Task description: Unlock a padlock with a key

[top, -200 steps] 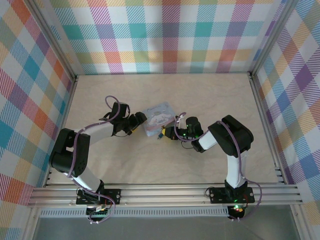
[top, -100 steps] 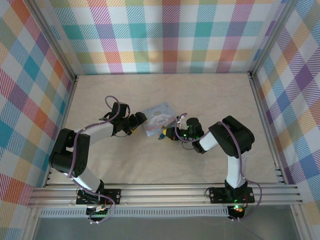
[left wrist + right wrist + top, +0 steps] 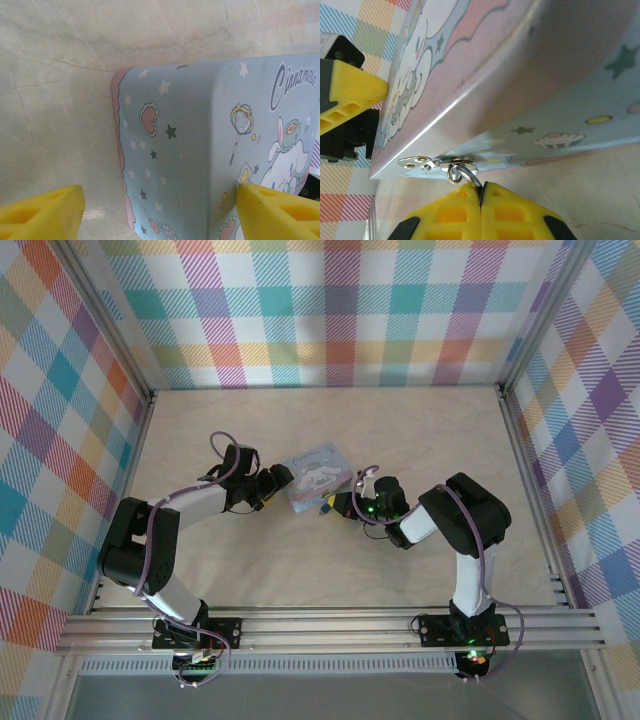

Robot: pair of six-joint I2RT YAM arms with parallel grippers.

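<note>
The tin (image 3: 318, 476) sits near the middle of the worktop (image 3: 430, 430), a touch left of centre, well clear of every edge. Its left end lies between the left gripper's (image 3: 280, 486) fingers. On the tin's near side, the hasp (image 3: 442, 162); the padlock (image 3: 468, 173) hangs through it, right gripper (image 3: 481, 187) touching just beneath.

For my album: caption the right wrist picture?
Shut yellow jaws at a metal loop hanging from the blue tin's clasp.

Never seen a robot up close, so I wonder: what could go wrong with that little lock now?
The right claw pinches the thin padlock shackle at the hasp; it could slip free or drag the Cinnamoroll tin. The left claw stands open around the tin, so it may not steady it.
</note>
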